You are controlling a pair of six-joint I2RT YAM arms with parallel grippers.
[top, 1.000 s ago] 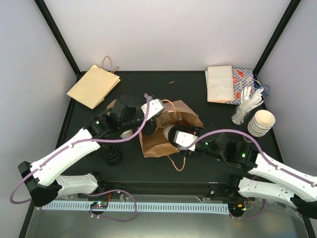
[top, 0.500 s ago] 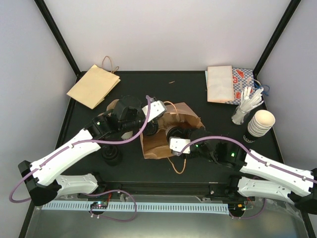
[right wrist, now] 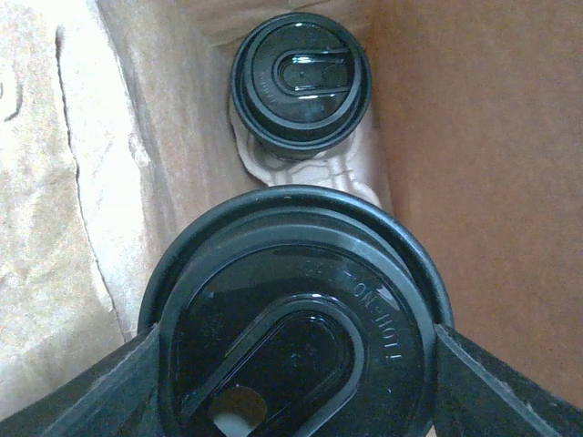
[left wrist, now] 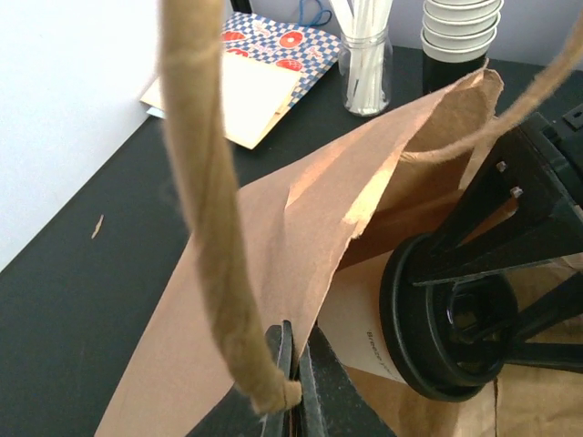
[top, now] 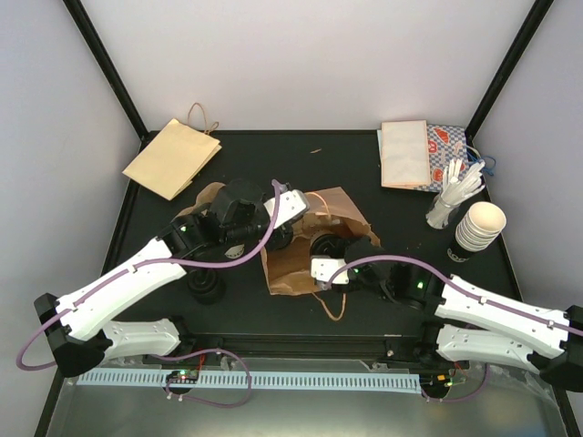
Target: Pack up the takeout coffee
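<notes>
The takeout coffee point(right wrist: 296, 328), a white paper cup point(left wrist: 364, 323) with small dark print and a black lid point(left wrist: 446, 319), lies sideways in the mouth of the brown paper bag point(top: 291, 266). My right gripper point(right wrist: 296, 364) is closed on it, one finger on each side of the lid rim. My left gripper point(left wrist: 297, 369) is shut on the bag's upper paper edge point(left wrist: 301, 246) and holds it up, with the twine handle point(left wrist: 205, 182) hanging in front. In the top view the left gripper point(top: 282, 232) is at the bag's left and the right gripper point(top: 330, 259) at its mouth.
Deeper in the bag a second lidded cup point(right wrist: 301, 80) sits in a pale moulded holder point(right wrist: 310, 168). A flat paper bag point(top: 173, 157) lies back left. Back right are stacked bags point(top: 405, 153), a jar of white cutlery point(top: 451, 202) and a cup stack point(top: 480, 226). A black object point(top: 207, 287) lies beside the left arm.
My right gripper has moved down a little and turned with the cup. The left gripper has shifted slightly right, still pinching the bag.
</notes>
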